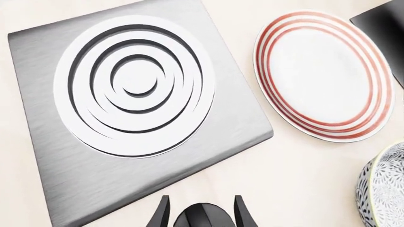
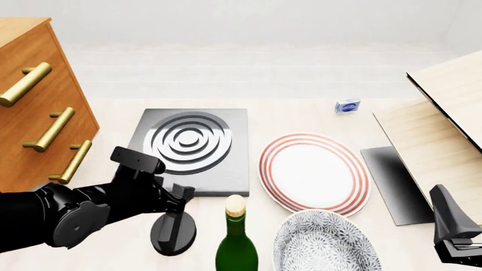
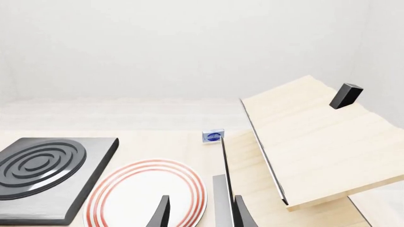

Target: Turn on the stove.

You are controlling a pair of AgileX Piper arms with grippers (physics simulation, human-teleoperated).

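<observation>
The stove point(image 1: 44, 142) is a dark-grey square slab with a round burner point(image 1: 136, 85) of concentric rings; in the front view the stove point(image 2: 232, 169) lies left of centre on the table. Its separate black knob point(image 2: 173, 232) stands on the table just in front of the slab. My left gripper point(image 2: 179, 197) hangs right over the knob. In the left wrist view the left gripper point(image 1: 202, 213) is open, with the knob's ridge point(image 1: 199, 217) between the fingers and a small gap on each side. My right gripper point(image 2: 452, 226) is open at the front right, holding nothing.
A red-rimmed white plate point(image 2: 312, 172) lies right of the stove, with a patterned bowl point(image 2: 324, 244) and a green bottle point(image 2: 236, 240) in front. A wooden dresser point(image 2: 38, 113) stands at the left. A thin dark sheet point(image 2: 391, 180), a tilted wooden board point(image 2: 452, 107) and a small blue box point(image 2: 347, 106) are at the right.
</observation>
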